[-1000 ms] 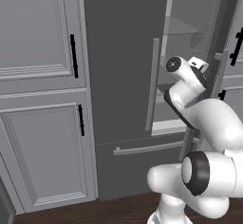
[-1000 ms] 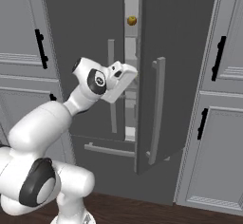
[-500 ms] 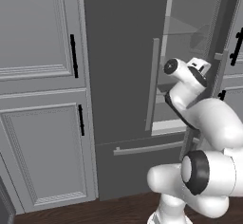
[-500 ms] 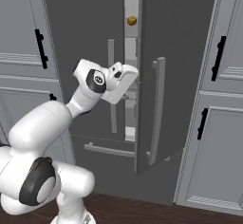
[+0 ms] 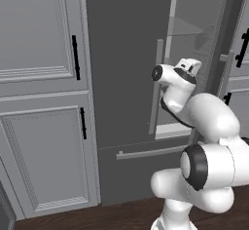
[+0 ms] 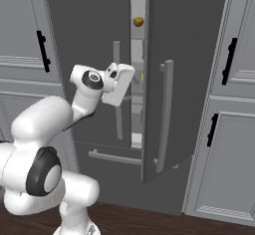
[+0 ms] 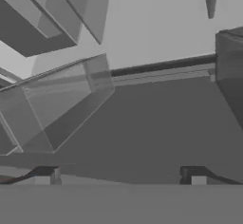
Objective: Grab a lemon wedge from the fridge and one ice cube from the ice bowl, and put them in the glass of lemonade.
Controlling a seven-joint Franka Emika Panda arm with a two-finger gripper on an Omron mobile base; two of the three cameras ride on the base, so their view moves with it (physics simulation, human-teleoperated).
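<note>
The dark grey fridge (image 6: 199, 55) stands with its right door swung partly open, leaving a narrow gap. My gripper (image 6: 130, 82) points into that gap at mid height, its hand (image 5: 187, 69) level with the door handles. In the hand view my gripper (image 7: 121, 178) is open, its fingertips (image 7: 45, 176) wide apart with nothing between them, facing pale translucent shelves and bins (image 7: 66, 104). A tiny yellow-green speck (image 6: 142, 78) shows in the gap just right of the hand; it may be the lemon wedge. The glass of lemonade and the ice bowl are out of view.
A round orange-brown fruit (image 6: 138, 22) sits high in the gap. Light-grey bar handles (image 6: 167, 114) run down both doors, and a drawer handle (image 6: 114, 157) lies below. Panelled grey cabinets (image 5: 39, 102) with black handles flank the fridge on both sides. The floor is dark wood.
</note>
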